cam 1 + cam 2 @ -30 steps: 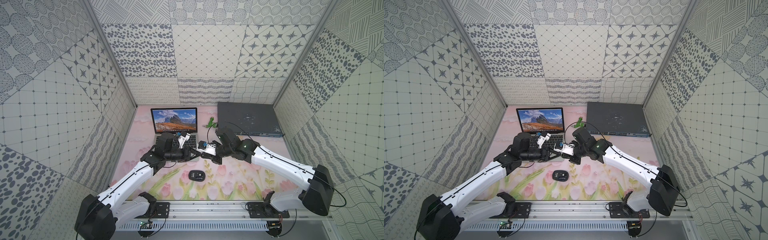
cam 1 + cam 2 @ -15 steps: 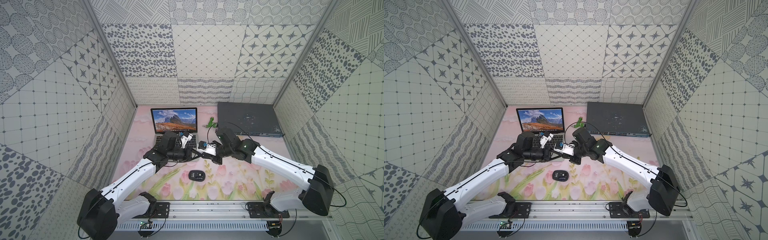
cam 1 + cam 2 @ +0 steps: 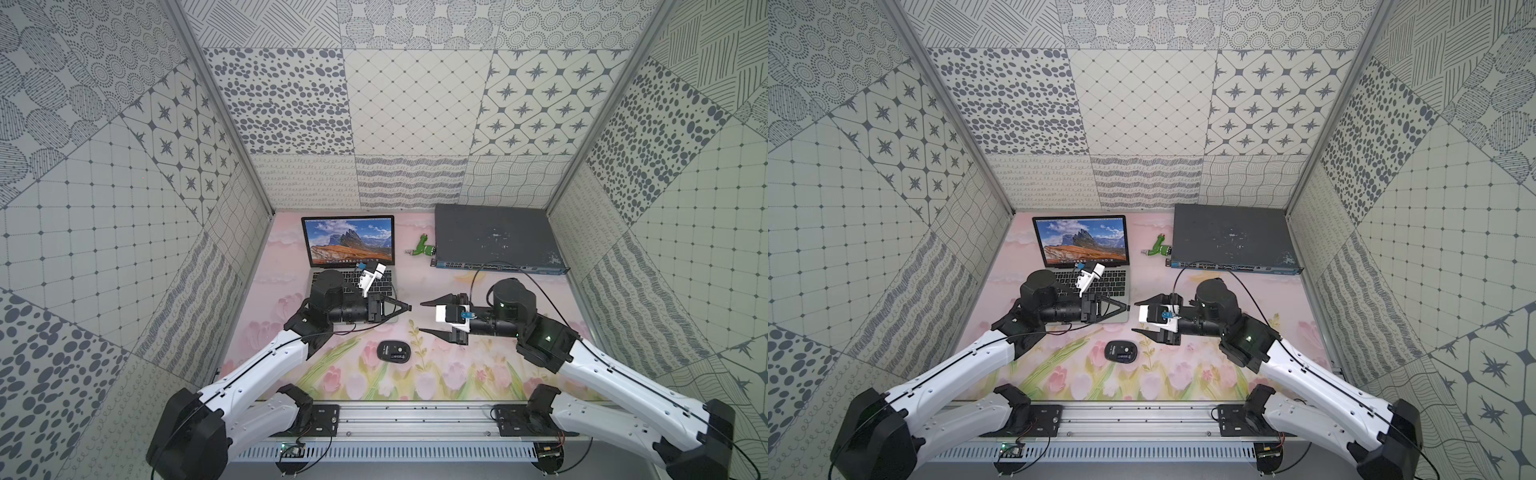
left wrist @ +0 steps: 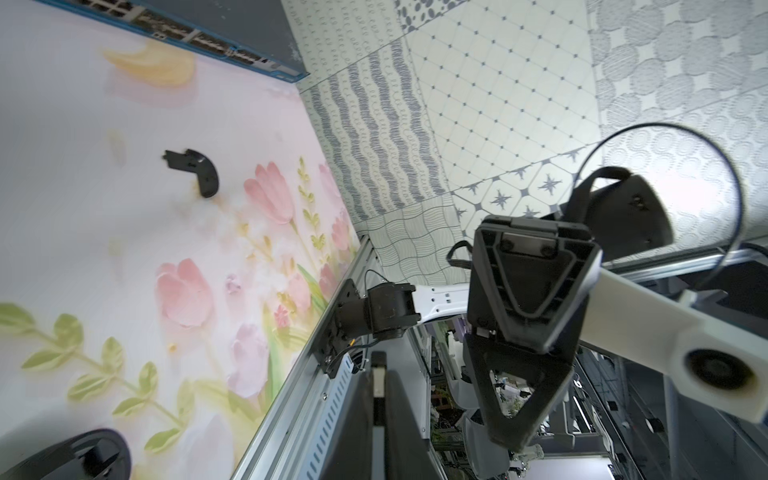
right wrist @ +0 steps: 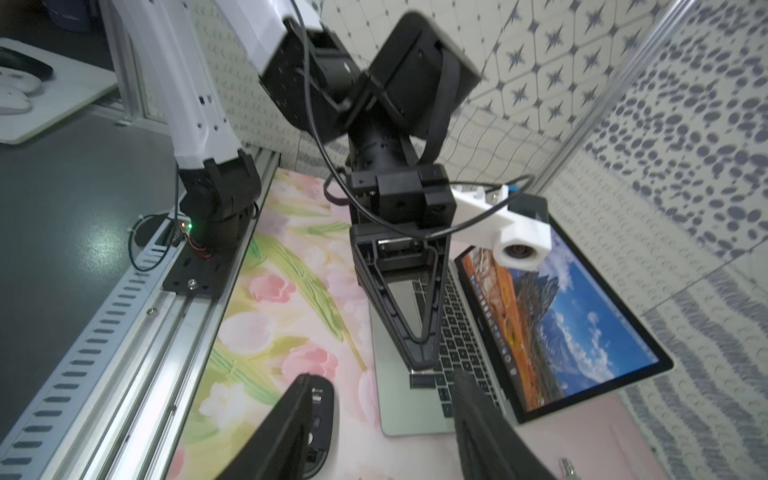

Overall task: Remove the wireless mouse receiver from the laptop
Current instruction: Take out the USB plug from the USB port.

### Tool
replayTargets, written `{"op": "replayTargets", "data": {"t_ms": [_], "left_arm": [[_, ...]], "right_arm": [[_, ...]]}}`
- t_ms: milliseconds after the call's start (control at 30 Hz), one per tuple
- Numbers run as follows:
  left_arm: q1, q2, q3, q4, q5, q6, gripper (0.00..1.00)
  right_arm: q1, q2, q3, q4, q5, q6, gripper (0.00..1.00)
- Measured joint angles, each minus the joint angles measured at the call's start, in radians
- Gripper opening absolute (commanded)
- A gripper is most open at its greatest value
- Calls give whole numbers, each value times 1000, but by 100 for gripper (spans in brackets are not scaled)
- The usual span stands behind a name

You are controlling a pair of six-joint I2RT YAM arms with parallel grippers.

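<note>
R gripper (image 3: pixel 420 317) now gapes empty, further right; L gripper (image 5: pixel 420 368) alone pinches wireless mouse receiver (image 5: pixel 422 380) off laptop (image 5: pixel 395 415), prob. unplugged.

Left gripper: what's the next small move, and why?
Probably ease the left gripper away from the laptop, over the mat: it is shut on a small dark stub that looks like the wireless mouse receiver, and the right gripper stands open, apart.

Laptop (image 3: pixel 349 241) trackpad largely beneath left arm (image 3: pixel 266 361); mouse (image 4: pixel 62 457) blurred, partly off-frame
</note>
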Motion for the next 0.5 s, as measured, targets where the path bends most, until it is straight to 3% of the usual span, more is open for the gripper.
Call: {"op": "replayTargets", "data": {"t_ms": [200,500], "left_arm": [[-8,19,-34,404,42,-228,0],[-19,-23,-41,708,71,-403,0]], "right_arm": [[-4,13,-106,388,-83,84,52],[-8,121,-101,589,-87,119,44]]}}
